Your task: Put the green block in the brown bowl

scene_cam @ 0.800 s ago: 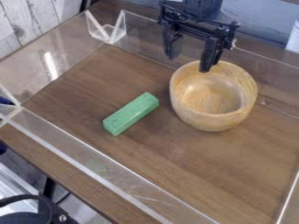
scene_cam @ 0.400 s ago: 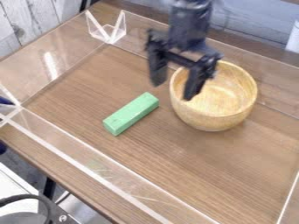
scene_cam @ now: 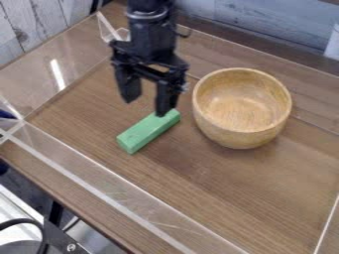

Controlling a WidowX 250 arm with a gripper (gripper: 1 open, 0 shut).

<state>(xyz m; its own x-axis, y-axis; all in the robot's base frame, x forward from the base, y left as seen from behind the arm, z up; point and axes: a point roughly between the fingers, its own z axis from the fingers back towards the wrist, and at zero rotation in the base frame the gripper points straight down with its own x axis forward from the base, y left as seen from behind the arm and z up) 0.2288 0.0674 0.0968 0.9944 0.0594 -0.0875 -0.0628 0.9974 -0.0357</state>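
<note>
On the table [scene_cam: 252, 198], left of the bowl [scene_cam: 243, 106], the block [scene_cam: 147, 130] lies flat, empty-jawed gripper [scene_cam: 147, 96] spread wide just above its far end. It looks light, rigid and smooth-faced; pinching across the narrow width near mid-length seems safest.

Soft daylight, slight blur, acrylic glare

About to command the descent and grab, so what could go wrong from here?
The open pincer hangs over the far end of the bright green rectangular block, not its middle; an end grip might let it tilt. The round tan wooden bowl sits close beside the block, so a low carry could clip its thick rim.
</note>
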